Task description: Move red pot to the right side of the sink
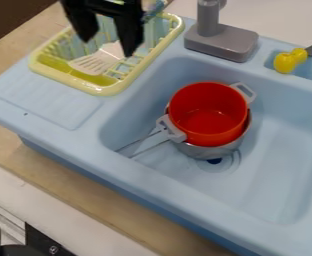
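The red pot [207, 115] with light grey handles rests inside a metallic grey pot [209, 151], left of the middle of the blue sink basin [275, 160]. Up at the top left, the black gripper [108, 47] hangs over the yellow dish rack with its two fingers spread apart and nothing between them. It is up and to the left of the red pot, not touching it.
The yellow dish rack [105, 89] holds a white utensil on the sink's left ledge. Behind the basin stands a grey faucet [220, 40]. A yellow toy [289, 60] lies in a recess at the upper right.
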`<state>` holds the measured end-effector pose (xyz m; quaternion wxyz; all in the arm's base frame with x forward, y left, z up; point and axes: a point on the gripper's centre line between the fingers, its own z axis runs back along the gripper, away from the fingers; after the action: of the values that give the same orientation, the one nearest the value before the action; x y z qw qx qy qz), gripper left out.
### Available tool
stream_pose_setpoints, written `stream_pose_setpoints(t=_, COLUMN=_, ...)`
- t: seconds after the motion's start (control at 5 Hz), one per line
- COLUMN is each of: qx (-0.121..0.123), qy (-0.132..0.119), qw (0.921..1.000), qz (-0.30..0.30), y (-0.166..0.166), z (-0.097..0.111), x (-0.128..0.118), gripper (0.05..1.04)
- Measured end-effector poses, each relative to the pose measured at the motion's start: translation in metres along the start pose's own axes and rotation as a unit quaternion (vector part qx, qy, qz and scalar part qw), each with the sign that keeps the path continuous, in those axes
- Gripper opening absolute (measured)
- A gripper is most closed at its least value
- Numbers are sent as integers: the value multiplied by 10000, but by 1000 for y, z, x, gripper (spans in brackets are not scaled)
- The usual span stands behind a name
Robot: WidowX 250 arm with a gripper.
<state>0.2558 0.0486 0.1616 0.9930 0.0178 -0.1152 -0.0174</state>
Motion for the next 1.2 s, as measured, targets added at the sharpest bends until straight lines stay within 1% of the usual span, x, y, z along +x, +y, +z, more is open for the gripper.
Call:
stream_pose_setpoints(t=0.2, qx=-148, qy=-14, qw=9987, qz=-490, y=-20, z=-1, x=8, gripper=996)
stream_pose_setpoints(t=0.4, qx=-310, qy=19, qw=9967, qz=-745, y=-30, z=-10, x=11, gripper=996)
stream_pose_setpoints(t=0.6, qx=-443, qy=-41, qw=9934, qz=-1057, y=-36, z=-20, x=17, gripper=996)
stream_pose_setpoints(t=0.8, qx=-640, qy=-144, qw=9892, qz=-1308, y=-46, z=-29, x=15, gripper=996)
stream_pose_setpoints(t=1.0, qx=-584, qy=-144, qw=9881, qz=-1415, y=-54, z=-40, x=9, gripper=996)
stream_pose_setpoints(t=1.2, qx=-575, qy=-216, qw=9871, qz=-1476, y=-55, z=-44, x=9, gripper=996)
